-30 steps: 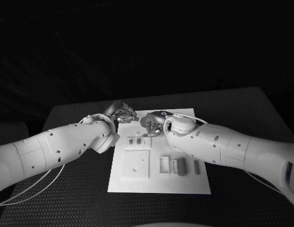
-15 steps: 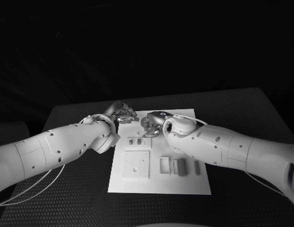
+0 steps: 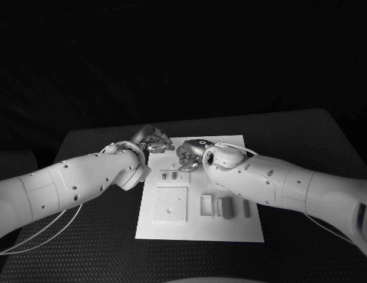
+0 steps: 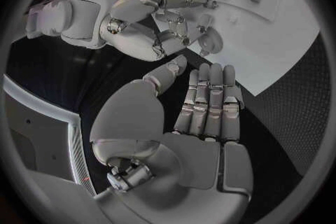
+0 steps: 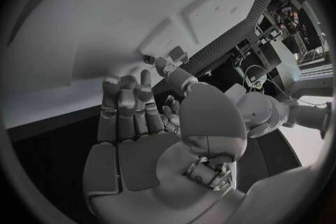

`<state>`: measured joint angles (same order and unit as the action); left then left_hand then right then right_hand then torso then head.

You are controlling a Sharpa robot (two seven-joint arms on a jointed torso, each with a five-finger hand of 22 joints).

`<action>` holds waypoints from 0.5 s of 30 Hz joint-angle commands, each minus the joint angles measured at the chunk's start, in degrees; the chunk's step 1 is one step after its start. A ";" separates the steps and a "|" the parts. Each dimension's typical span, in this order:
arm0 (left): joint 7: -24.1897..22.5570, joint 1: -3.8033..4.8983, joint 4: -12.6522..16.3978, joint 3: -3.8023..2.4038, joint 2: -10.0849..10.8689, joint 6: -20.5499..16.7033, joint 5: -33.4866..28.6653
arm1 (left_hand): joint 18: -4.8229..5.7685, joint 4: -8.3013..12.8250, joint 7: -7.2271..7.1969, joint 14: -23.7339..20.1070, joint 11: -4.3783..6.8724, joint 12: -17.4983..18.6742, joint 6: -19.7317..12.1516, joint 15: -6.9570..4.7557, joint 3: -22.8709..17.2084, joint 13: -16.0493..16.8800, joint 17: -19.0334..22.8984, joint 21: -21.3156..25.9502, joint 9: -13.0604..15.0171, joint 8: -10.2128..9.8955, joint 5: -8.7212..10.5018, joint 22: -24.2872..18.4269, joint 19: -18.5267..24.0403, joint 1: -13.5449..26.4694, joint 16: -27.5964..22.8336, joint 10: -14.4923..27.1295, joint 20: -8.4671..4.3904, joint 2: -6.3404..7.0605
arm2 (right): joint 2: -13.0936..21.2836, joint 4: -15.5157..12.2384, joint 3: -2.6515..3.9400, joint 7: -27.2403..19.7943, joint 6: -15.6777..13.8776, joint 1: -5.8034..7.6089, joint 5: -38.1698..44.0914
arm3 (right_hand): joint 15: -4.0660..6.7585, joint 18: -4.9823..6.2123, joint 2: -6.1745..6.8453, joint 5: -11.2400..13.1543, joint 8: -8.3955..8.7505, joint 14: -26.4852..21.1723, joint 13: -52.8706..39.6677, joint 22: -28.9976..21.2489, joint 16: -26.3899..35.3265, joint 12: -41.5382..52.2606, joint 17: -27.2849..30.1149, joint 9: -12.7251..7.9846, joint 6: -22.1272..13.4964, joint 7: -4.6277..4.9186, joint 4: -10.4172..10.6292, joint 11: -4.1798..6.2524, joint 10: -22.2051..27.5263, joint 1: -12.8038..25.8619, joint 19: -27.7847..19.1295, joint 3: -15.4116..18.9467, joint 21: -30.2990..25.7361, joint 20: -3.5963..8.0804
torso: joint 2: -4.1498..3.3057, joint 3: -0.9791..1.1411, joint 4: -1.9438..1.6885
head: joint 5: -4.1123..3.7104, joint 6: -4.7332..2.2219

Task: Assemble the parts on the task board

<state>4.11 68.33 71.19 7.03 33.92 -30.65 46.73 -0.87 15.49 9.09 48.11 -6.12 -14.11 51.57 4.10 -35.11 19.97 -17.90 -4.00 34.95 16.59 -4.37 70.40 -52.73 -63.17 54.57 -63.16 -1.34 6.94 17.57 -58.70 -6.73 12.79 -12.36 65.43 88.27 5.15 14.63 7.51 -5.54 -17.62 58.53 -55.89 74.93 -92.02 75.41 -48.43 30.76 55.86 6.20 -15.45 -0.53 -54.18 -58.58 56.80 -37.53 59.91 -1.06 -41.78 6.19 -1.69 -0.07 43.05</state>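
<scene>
A black worktop (image 3: 81,247) with a fine woven, dotted texture carries a flat white rectangular task board (image 3: 200,230), smooth and matte, lying lengthwise away from the robot. No writing or labels can be read on anything.

Two glossy white arms with rounded shells reach in from either side and meet over the far end of the board. The left hand (image 3: 154,141), silver and metallic, hovers at the board's far left corner; in the left wrist view (image 4: 203,117) its fingers (image 4: 210,95) lie straight and side by side, holding nothing. The right hand (image 3: 190,154) sits over the far middle of the board; in the right wrist view (image 5: 140,140) its fingers (image 5: 122,101) are partly curled and empty, with the thumb set apart.

On the board lies a raised square plate (image 3: 170,204) with small holes, at left of centre. To its right stand an open rectangular frame (image 3: 205,206), a darker grey block (image 3: 226,207) and a thin bar (image 3: 245,207), side by side and apart. Small parts (image 3: 172,175) sit just beyond the square plate, near the right hand.
</scene>
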 commanded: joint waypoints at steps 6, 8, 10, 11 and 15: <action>-0.74 0.10 -0.03 -0.03 -0.28 -0.17 -0.32 | 0.08 -0.29 0.18 0.20 0.01 0.30 -0.28 0.16 -0.12 -0.08 -0.08 0.17 -0.08 -0.12 0.10 -0.09 -0.22 0.23 -0.41 -0.34 -0.11 -0.40 | -0.94 0.84 -0.58 -0.23 1.97 -0.43 1.85 | 0.06 0.37 -1.31 0.11 -0.34 -0.27 -0.10 0.85 -0.14 0.06 0.04 0.23 1.53 0.28 -0.96 0.16 0.34 -0.72 -0.47 -0.12 -0.10 -0.03 | 0.02 0.02 -0.02 | 0.13 0.13; -0.75 0.10 -0.06 -0.03 -0.32 -0.15 -0.32 | 0.08 -0.29 0.18 0.20 0.01 0.30 -0.28 0.16 -0.12 -0.08 -0.08 0.17 -0.08 -0.12 0.10 -0.10 -0.22 0.23 -0.41 -0.34 -0.10 -0.41 | -1.10 1.07 -0.70 -0.12 1.93 -0.62 1.89 | 0.07 0.37 -1.33 0.12 -0.36 -0.27 -0.10 0.85 -0.15 0.07 0.04 0.25 1.58 0.26 -0.98 0.17 0.33 -0.76 -0.47 -0.11 -0.09 -0.03 | 0.02 0.02 -0.02 | 0.13 0.13; -0.75 0.10 -0.06 -0.03 -0.31 -0.17 -0.32 | 0.08 -0.29 0.19 0.19 0.00 0.30 -0.28 0.17 -0.12 -0.08 -0.08 0.17 -0.09 -0.11 0.10 -0.10 -0.22 0.23 -0.41 -0.34 -0.10 -0.40 | -1.23 1.33 -0.83 0.14 1.79 -0.77 1.92 | 0.08 0.37 -1.36 0.12 -0.38 -0.26 -0.10 0.86 -0.16 0.08 0.04 0.26 1.62 0.25 -0.99 0.19 0.32 -0.79 -0.47 -0.10 -0.08 -0.03 | 0.02 0.00 -0.06 | 0.25 0.22; -0.74 0.10 -0.02 -0.03 -0.27 -0.18 -0.32 | 0.08 -0.29 0.19 0.19 0.00 0.31 -0.29 0.17 -0.12 -0.08 -0.09 0.17 -0.09 -0.11 0.10 -0.10 -0.22 0.24 -0.41 -0.34 -0.10 -0.40 | -1.24 1.38 -0.86 0.19 1.73 -0.78 1.97 | 0.08 0.37 -1.36 0.12 -0.39 -0.26 -0.10 0.86 -0.16 0.08 0.04 0.26 1.62 0.24 -0.99 0.19 0.32 -0.79 -0.47 -0.09 -0.08 -0.03 | 0.02 0.00 -0.08 | 0.26 0.25; -0.73 0.10 0.00 -0.03 -0.23 -0.17 -0.32 | 0.09 -0.29 0.19 0.19 0.00 0.31 -0.29 0.17 -0.11 -0.09 -0.09 0.17 -0.10 -0.11 0.11 -0.11 -0.21 0.24 -0.42 -0.34 -0.10 -0.40 | -1.33 1.93 -0.91 0.44 1.48 -0.86 2.13 | 0.10 0.37 -1.39 0.14 -0.42 -0.24 -0.10 0.86 -0.17 0.10 0.03 0.28 1.68 0.23 -0.93 0.21 0.29 -0.74 -0.45 -0.02 -0.05 -0.05 | 0.00 0.00 -0.05 | 0.38 0.31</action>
<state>4.10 68.33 71.09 7.03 33.78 -30.65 46.66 -0.86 15.49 9.09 48.11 -6.12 -14.11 51.57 4.10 -35.11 19.98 -17.89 -4.00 34.95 16.59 -4.37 70.35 -52.73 -63.17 54.31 -63.16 -1.34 6.94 16.27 -57.10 -7.38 12.85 -11.77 64.96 89.32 5.08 14.62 6.62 -5.54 -18.02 58.47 -55.94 74.93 -92.02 75.41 -48.43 31.12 56.33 5.73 -16.12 -0.50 -54.16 -59.43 56.71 -37.74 59.91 -1.14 -41.76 6.21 -1.74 0.21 43.31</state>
